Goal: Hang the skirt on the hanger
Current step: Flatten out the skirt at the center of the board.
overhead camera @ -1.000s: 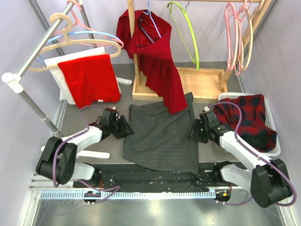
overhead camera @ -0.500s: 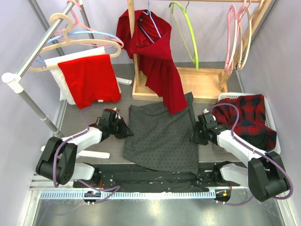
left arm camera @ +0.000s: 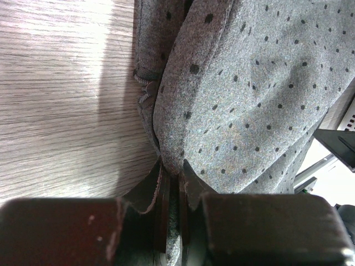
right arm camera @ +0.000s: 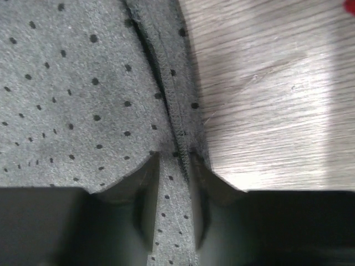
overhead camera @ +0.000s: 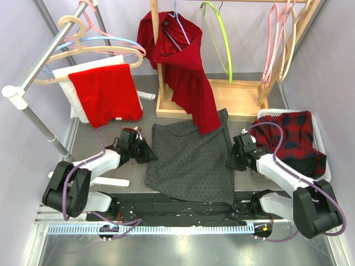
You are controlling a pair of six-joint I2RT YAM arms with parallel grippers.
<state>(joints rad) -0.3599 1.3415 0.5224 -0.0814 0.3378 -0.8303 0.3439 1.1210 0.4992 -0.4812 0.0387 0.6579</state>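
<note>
**A:** What is found changed against a second ago?

**B:** The two arms are seen drawn in toward the skirt, which is spread flat on the surface just in front of the wooden tray. A second ago the left fingers were held spread just beside the cloth's left edge. Now they are pressed together on a fold of that edge, in front of the tray and off its left corner. The right arm has been lowered, so the skirt's right hem is now met squarely.

**A:** And the right fingers: is anything held?

**B:** A strip of the dotted hem is seen running between them without filling the gap, so they are judged to be not yet clamped on the skirt, in front of the tray's right corner.

**A:** What is meant by that for the task?

**B:** The skirt is now gripped at the left side only, and nothing is lifted yet. A raise of the stretched cloth is probably what is called for once the right side is gripped too. The green hanger is hung above the tray, well apart from the skirt. Which hanger is intended cannot be told.

**A:** Is any risk noted?

**B:** A red garment is draped from above the tray down onto the skirt's far edge, and it could be dragged along when the cloth is raised.
</note>
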